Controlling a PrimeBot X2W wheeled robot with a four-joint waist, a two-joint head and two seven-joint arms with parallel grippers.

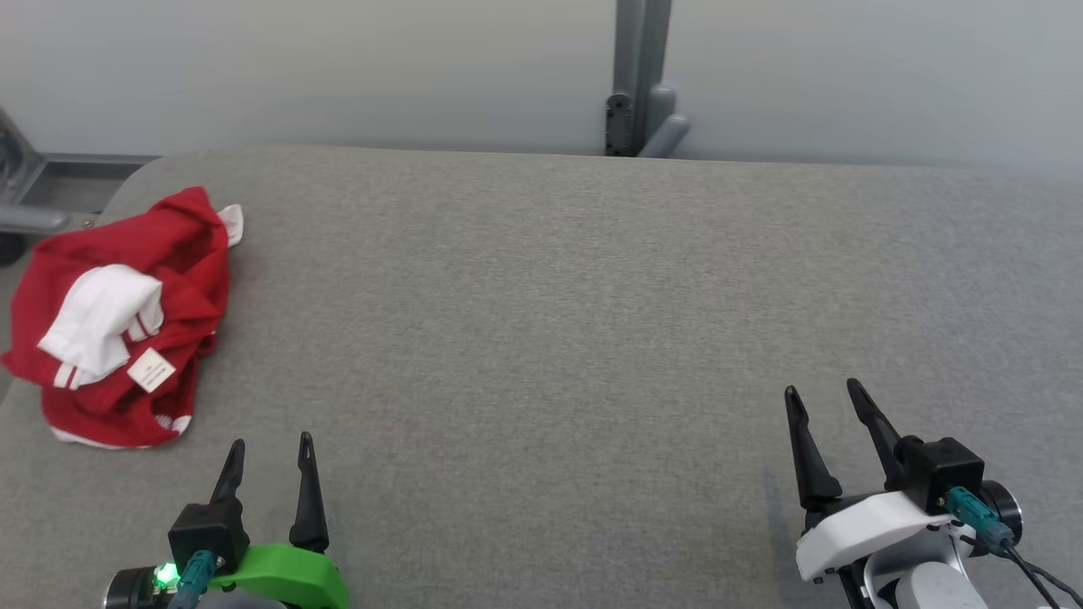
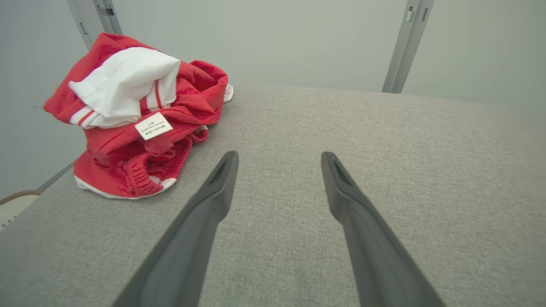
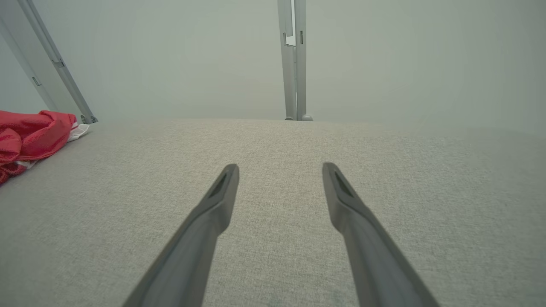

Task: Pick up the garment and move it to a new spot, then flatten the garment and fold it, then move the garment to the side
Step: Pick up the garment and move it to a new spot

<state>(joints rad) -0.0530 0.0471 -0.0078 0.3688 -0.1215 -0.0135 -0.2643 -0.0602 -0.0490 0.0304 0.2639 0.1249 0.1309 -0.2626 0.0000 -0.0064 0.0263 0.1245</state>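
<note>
A crumpled red garment [image 1: 127,313] with white panels, white stripes and a small white label lies bunched at the far left of the grey table [image 1: 550,321], close to its left edge. My left gripper [image 1: 272,441] stands open near the front edge, just right of and nearer than the garment, apart from it. In the left wrist view the garment [image 2: 136,123] sits up and left of the open gripper [image 2: 279,155]. My right gripper [image 1: 821,389] is open at the front right, far from the cloth. The right wrist view has a corner of the garment [image 3: 30,136] at its left edge beyond the open gripper [image 3: 280,166].
A grey metal post [image 1: 639,76] rises behind the table's far edge against a pale wall. Another grey frame piece [image 1: 34,186] stands off the far left corner. The table's left edge [image 2: 38,200] runs right beside the garment.
</note>
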